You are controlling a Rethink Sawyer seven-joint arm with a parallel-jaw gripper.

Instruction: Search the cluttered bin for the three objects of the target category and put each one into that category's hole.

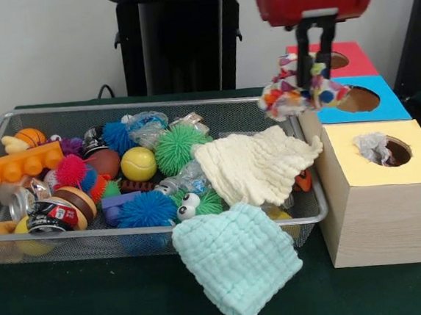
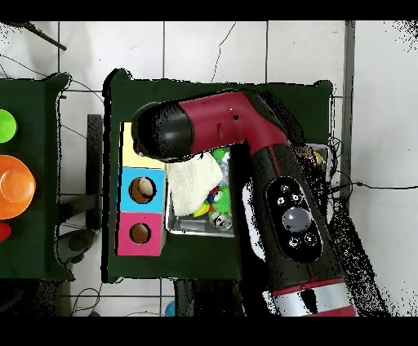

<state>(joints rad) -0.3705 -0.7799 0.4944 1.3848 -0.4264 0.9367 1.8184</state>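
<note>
The wire-mesh bin [image 1: 52,112] is full of toys. My gripper [image 1: 315,74] hangs over the bin's right end, beside the blue-topped box [image 1: 383,105], and is shut on a multicoloured patterned cloth [image 1: 290,95] held in the air. A cream cloth [image 1: 255,164] lies in the bin's right part and shows in the overhead view [image 2: 196,179]. A mint cloth [image 1: 238,262] drapes over the front rim onto the table. A grey cloth [image 1: 374,147] sticks out of the hole of the yellow-topped box [image 1: 411,169]. In the overhead view the arm [image 2: 245,130] hides the gripper.
A red-topped box [image 1: 357,58] stands behind the blue one. The bin holds an orange toy brick [image 1: 19,165], a yellow ball [image 1: 138,164], a green spiky ball [image 1: 179,147], a blue spiky ball [image 1: 145,209] and a can [image 1: 50,216]. The black pedestal [image 1: 178,42] stands behind.
</note>
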